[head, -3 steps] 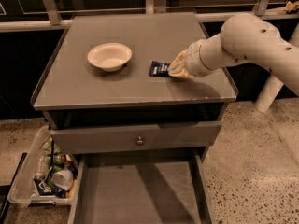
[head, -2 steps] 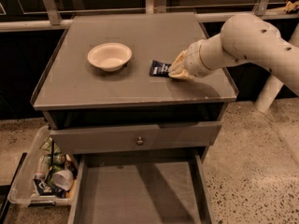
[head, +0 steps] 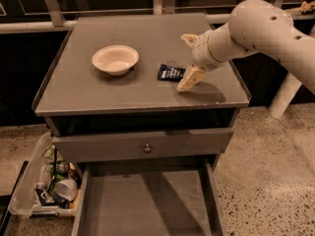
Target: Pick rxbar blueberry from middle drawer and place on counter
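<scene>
The rxbar blueberry [head: 171, 73], a small dark wrapper with white print, lies flat on the counter [head: 98, 92], right of the white bowl. My gripper [head: 188, 59] is just to the right of the bar, its pale fingers [head: 191, 77] spread wide apart and off the wrapper, holding nothing. The middle drawer [head: 147, 200] is pulled out below the cabinet, its grey floor bare.
A white bowl [head: 115, 59] stands on the counter's left half. A shut drawer front with a brass knob [head: 146, 148] sits above the open drawer. A clear bin of cans and wrappers [head: 47, 181] rests on the floor at the left. A white post [head: 285, 95] stands at the right.
My gripper has opened and risen a little, letting go of the rxbar blueberry, which now lies free on the counter.
</scene>
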You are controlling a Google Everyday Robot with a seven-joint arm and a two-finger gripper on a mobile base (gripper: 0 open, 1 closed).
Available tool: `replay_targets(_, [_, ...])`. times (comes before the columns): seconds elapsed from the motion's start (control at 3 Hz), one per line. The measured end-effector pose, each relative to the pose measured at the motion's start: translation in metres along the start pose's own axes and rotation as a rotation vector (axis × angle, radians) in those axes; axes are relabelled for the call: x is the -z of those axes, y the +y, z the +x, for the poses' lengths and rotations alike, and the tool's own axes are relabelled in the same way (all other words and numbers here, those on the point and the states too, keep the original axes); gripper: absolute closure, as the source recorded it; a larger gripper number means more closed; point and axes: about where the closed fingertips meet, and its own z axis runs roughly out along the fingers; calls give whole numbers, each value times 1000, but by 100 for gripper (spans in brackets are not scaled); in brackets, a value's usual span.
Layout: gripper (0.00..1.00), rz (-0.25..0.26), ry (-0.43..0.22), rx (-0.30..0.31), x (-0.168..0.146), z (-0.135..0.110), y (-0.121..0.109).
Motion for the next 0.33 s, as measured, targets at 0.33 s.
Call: replay_targets(0.33, [0,0,0,0,0,0,0])
